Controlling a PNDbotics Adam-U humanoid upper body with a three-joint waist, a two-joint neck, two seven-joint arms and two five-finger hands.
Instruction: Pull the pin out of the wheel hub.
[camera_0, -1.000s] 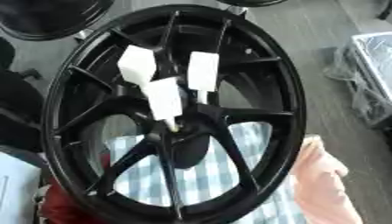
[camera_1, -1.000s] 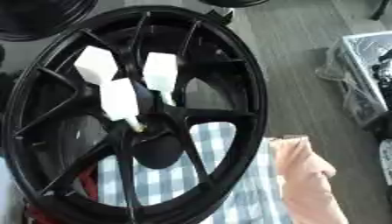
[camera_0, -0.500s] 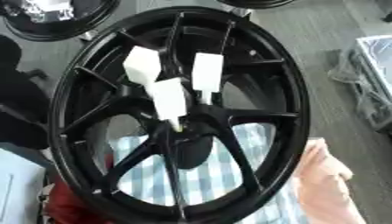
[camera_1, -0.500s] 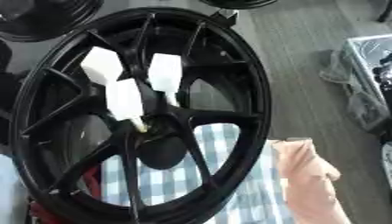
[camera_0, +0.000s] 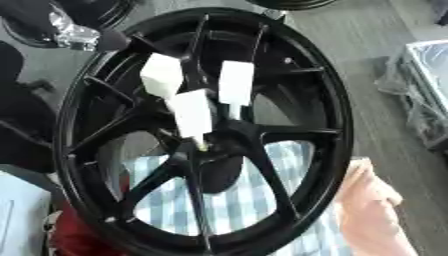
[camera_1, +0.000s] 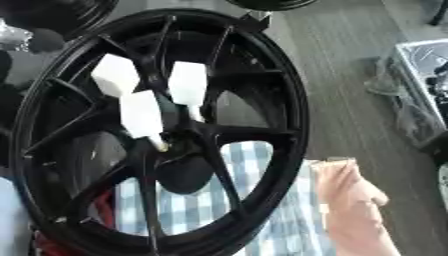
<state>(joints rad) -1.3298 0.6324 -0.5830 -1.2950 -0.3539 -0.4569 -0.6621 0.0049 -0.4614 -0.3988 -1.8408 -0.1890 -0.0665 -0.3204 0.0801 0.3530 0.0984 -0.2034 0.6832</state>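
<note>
Black wheel hub (camera_0: 289, 125) w/ three white pins (camera_0: 192, 114) in centre; left hand visible at top left.

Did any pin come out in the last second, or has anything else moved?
No pin came out, but the left hand moved. The three white pieces sit at the wheel hub as before; the camera view has shifted slightly. Only the left hand shows.

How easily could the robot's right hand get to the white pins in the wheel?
Probably easily: the white pins stick out of the hub toward the camera and nothing covers them. But the right hand isn't in view, so I can't tell where it would come from.
</note>
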